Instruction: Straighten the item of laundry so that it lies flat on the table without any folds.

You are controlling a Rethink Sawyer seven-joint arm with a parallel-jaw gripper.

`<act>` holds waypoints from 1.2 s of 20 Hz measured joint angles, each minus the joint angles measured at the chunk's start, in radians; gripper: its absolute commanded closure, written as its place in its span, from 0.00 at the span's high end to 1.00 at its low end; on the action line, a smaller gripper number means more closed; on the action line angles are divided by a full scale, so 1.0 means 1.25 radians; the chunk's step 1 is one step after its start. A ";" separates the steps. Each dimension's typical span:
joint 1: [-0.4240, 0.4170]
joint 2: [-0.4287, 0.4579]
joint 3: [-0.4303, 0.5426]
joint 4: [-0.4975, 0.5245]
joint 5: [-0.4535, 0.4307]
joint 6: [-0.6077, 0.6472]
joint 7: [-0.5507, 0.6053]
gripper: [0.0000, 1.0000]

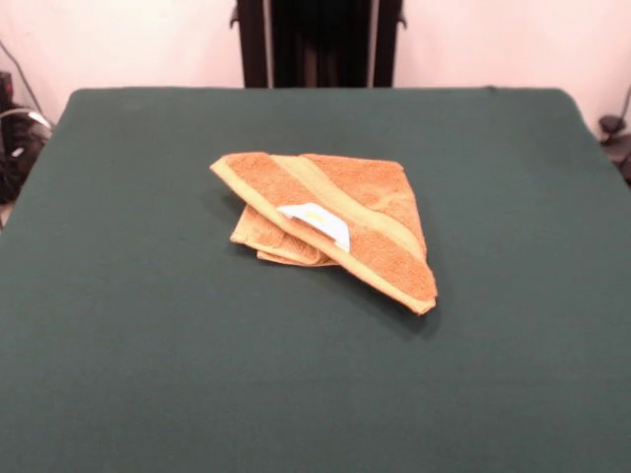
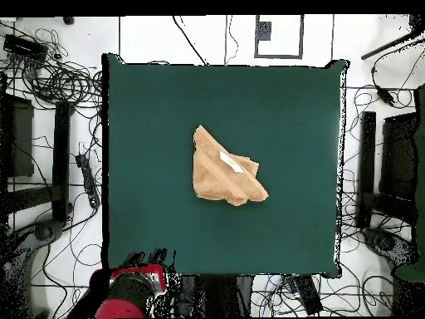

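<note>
From my remote station I see the towel (image 1: 330, 223) lying near the middle of the table (image 1: 148, 345), well apart from every edge. It is folded over itself into a rough triangle with layers stacked underneath. A paler band (image 1: 360, 212) runs diagonally across the top layer, and the white label (image 1: 317, 221) lies on the fold. The pedestal (image 1: 317, 43) stands behind the far edge.

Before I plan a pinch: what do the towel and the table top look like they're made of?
Towel: soft orange-tan terry by its nubby matte pile, with a smoother paler woven band and a white label, likely thin fabric. Table: covered in dark green matte cloth, felt-like, no sheen; what lies beneath is hidden.
</note>
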 measured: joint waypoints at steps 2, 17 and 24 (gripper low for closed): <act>0.003 -0.001 -0.005 -0.007 0.000 0.014 0.000 1.00; 0.013 0.020 -0.019 -0.088 -0.001 0.064 0.000 1.00; -0.017 0.079 -0.018 -0.163 0.015 0.086 0.000 1.00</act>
